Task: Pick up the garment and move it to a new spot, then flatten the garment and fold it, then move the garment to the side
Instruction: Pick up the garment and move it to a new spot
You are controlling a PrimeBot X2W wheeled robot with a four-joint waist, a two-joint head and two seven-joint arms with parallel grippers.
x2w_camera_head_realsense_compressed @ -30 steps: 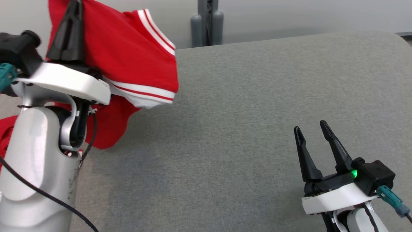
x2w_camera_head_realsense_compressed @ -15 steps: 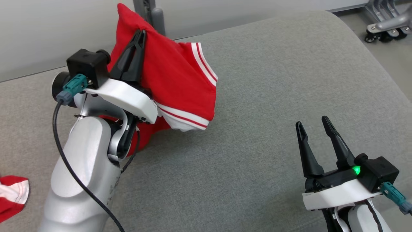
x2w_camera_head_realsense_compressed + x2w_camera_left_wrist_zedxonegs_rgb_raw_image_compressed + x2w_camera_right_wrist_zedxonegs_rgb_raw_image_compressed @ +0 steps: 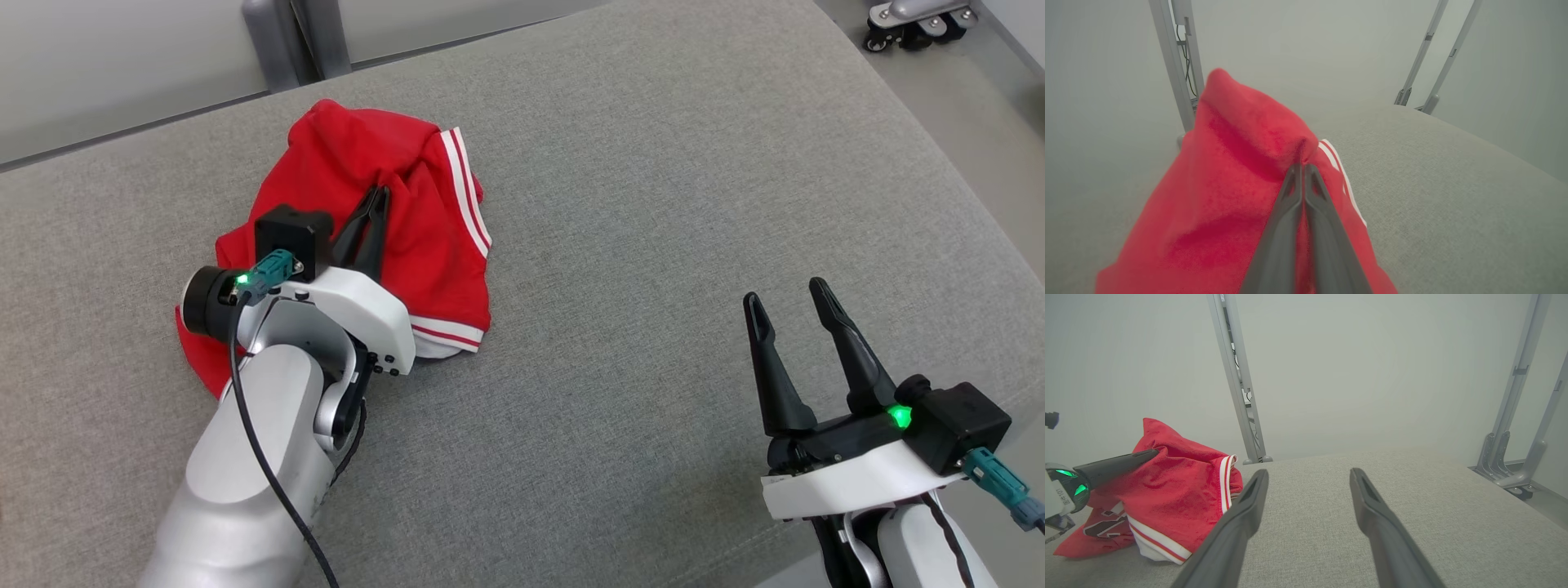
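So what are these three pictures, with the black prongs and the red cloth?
It is a two-armed robot at a grey cloth-covered table. One picture is from a camera on its head, looking down; the others are from a camera on each wrist, looking along that arm's dark fingers. The left fingers are shut, pinching a bunched red garment with white stripes that rests partly on the table. The right fingers stand open, holding nothing.
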